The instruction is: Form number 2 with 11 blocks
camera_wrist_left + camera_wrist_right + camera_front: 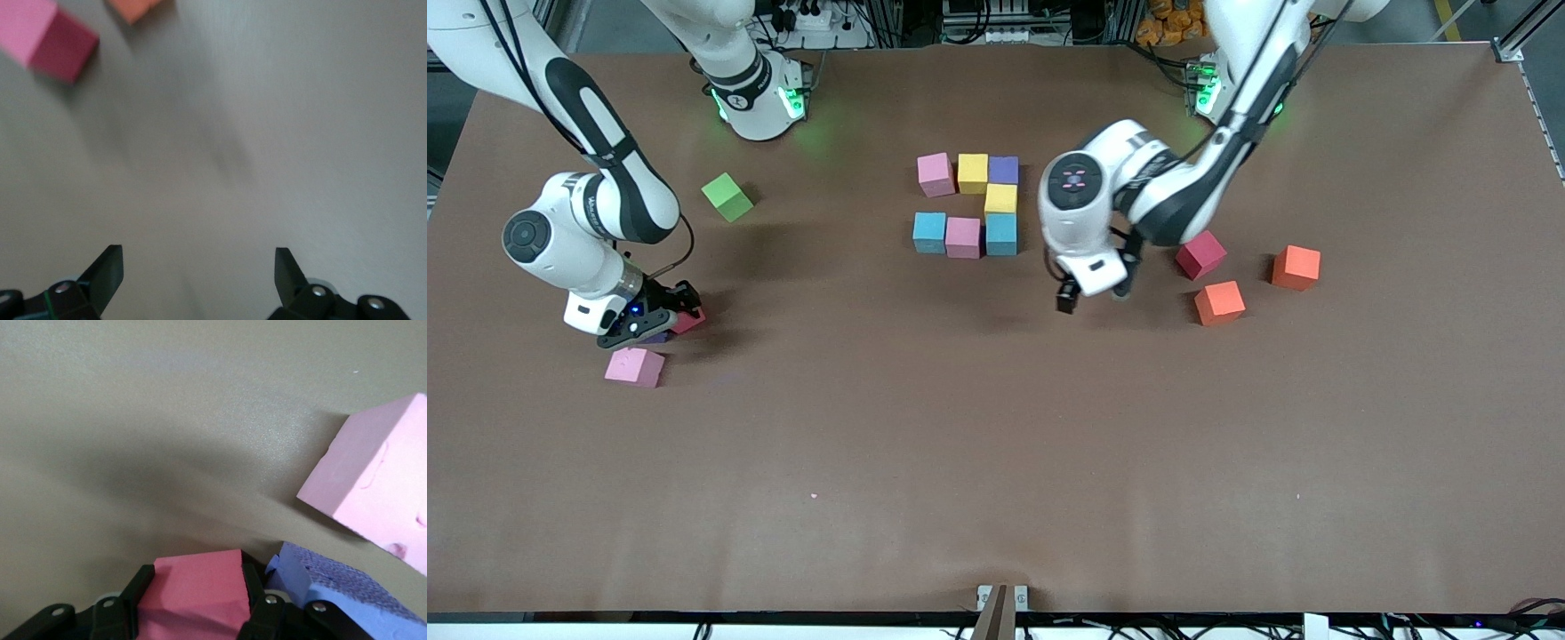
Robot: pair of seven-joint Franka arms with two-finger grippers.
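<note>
Seven cubes form part of a blocky figure mid-table: pink, yellow and purple in a row, a yellow one under the purple, then light blue, pink and light blue. My right gripper is low at the table, shut on a red cube. A blue-purple cube and a pink cube lie beside it. My left gripper is open and empty over bare table. A red cube and an orange cube lie beside it.
Another orange cube lies toward the left arm's end of the table. A green cube sits near the right arm's base. The brown table is bare in the half nearer the front camera.
</note>
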